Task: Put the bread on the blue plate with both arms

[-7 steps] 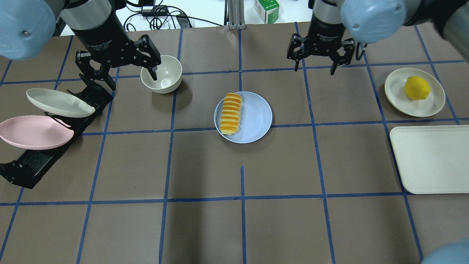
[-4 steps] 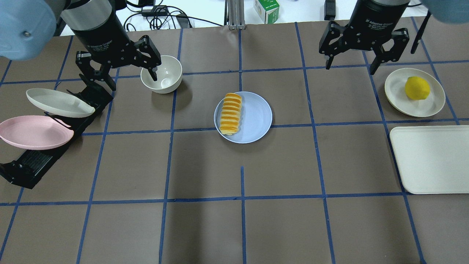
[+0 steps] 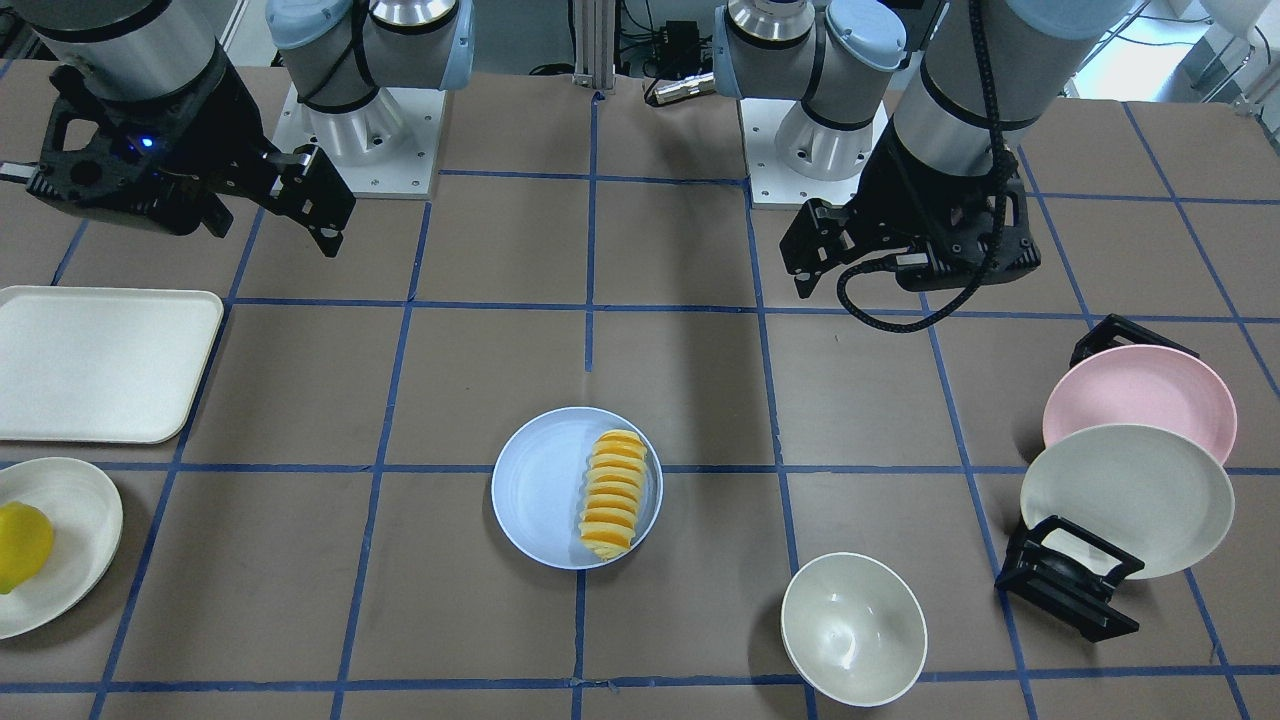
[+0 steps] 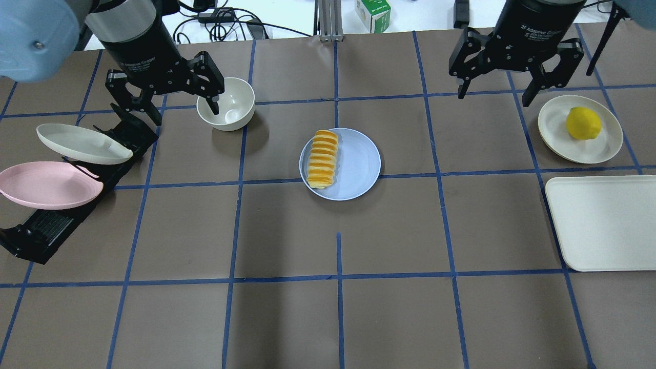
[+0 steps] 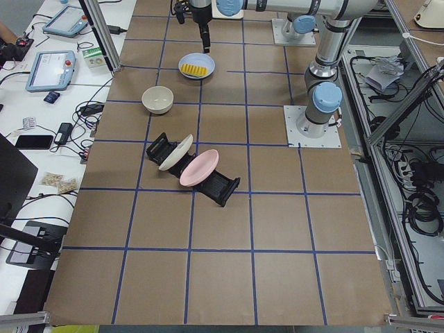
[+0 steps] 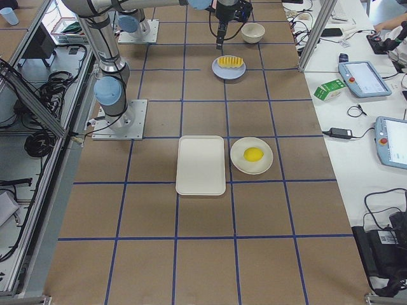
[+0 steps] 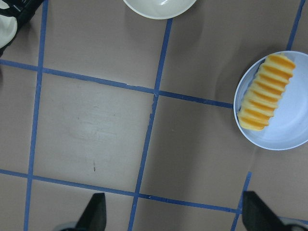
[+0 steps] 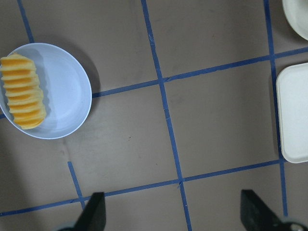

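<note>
The bread point(image 4: 323, 159) lies flat on the blue plate point(image 4: 359, 164), about midway between the two ends of the bench point(image 4: 287, 318). Its long axis runs from the robot's edge toward the operators' edge, and the far end leans slightly toward the right end of the bench. The ridges cross this axis. The loaf sits on the plate's left half, with its outer side close to the rim, so the right half of the plate shows bare.

Toward the left end and nearer the operators' edge stands a cream bowl point(image 4: 225, 105), upright and well apart from the plate. Further toward the left end, a black rack point(image 4: 46, 230) holds a cream-white plate point(image 4: 82, 143) and a pink plate point(image 4: 48, 184), both tilted. Toward the right end, a lemon point(image 4: 583, 123) rests on a cream plate point(image 4: 553, 128) near the operators' edge. A cream tray point(image 4: 605, 220) lies just beside that plate, on the robot's side of it.

The left gripper point(image 4: 185, 114) hangs high above the bench with its jaws wide apart and nothing in them; in the overhead view it overlaps the bowl's left rim. The right gripper point(image 4: 493, 97) is also raised, spread wide and empty, on the lemon plate's side. The bread lies between the two grippers along the bench, well apart from both. It shows near the right edge of the left wrist view and the left edge of the right wrist view.
</note>
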You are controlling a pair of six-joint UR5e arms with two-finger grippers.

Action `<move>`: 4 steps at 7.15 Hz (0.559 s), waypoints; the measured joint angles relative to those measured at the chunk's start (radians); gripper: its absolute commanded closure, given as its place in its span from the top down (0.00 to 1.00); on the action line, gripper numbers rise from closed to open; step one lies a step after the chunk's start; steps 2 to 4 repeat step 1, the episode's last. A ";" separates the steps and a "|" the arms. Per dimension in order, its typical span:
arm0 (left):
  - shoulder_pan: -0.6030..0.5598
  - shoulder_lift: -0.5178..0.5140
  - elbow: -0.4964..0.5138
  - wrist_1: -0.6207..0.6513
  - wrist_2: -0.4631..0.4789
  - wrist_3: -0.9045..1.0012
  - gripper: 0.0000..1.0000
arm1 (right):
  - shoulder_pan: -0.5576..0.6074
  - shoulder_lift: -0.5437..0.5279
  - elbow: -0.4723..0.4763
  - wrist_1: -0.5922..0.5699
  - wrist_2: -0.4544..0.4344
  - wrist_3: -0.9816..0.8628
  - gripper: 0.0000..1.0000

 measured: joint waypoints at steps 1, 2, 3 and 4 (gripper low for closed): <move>-0.002 -0.005 0.002 -0.002 -0.001 0.053 1.00 | 0.006 0.000 0.000 0.005 0.001 -0.001 1.00; -0.002 -0.005 0.002 -0.002 -0.001 0.053 1.00 | 0.006 0.000 0.000 0.005 0.001 -0.001 1.00; -0.002 -0.005 0.002 -0.002 -0.001 0.053 1.00 | 0.006 0.000 0.000 0.005 0.001 -0.001 1.00; -0.002 -0.005 0.002 -0.002 -0.001 0.053 1.00 | 0.006 0.000 0.000 0.005 0.001 -0.001 1.00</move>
